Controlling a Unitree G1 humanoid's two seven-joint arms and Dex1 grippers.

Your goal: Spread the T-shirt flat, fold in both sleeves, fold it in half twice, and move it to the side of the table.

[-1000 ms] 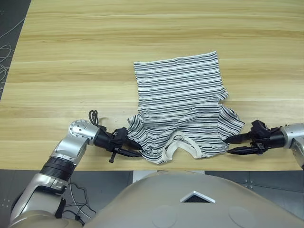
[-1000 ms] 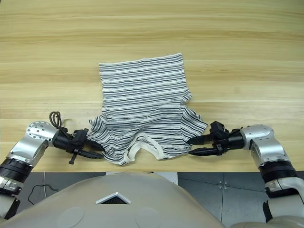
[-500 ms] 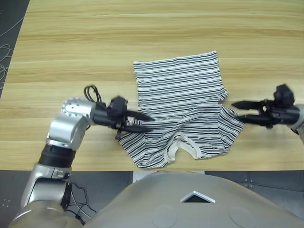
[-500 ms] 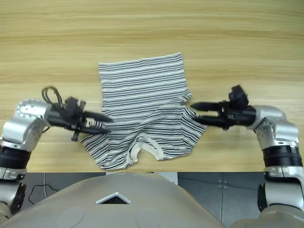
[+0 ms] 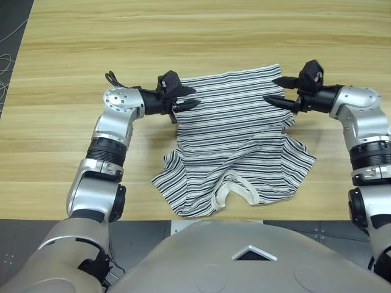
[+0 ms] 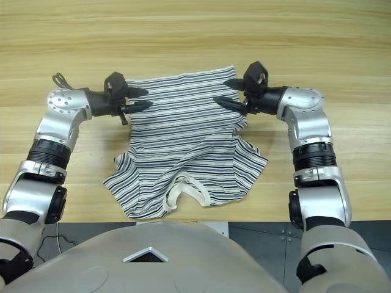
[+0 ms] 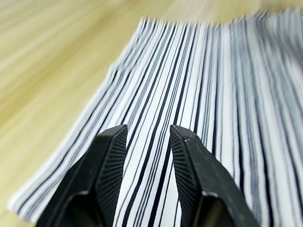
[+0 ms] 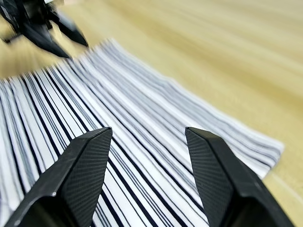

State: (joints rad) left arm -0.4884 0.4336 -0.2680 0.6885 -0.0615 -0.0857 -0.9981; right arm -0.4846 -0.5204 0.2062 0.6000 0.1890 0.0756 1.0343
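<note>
Left tool: fingers spread, empty, poised over the far left corner of the T-shirt. T-shirt: black, grey and white stripes, lying on the wooden surface by the middle of its near edge, white collar toward that edge. Far half lies smooth; near half is rumpled, sleeves spread out at both sides. Right tool: fingers spread, empty, poised over the far right corner of the hem.
</note>
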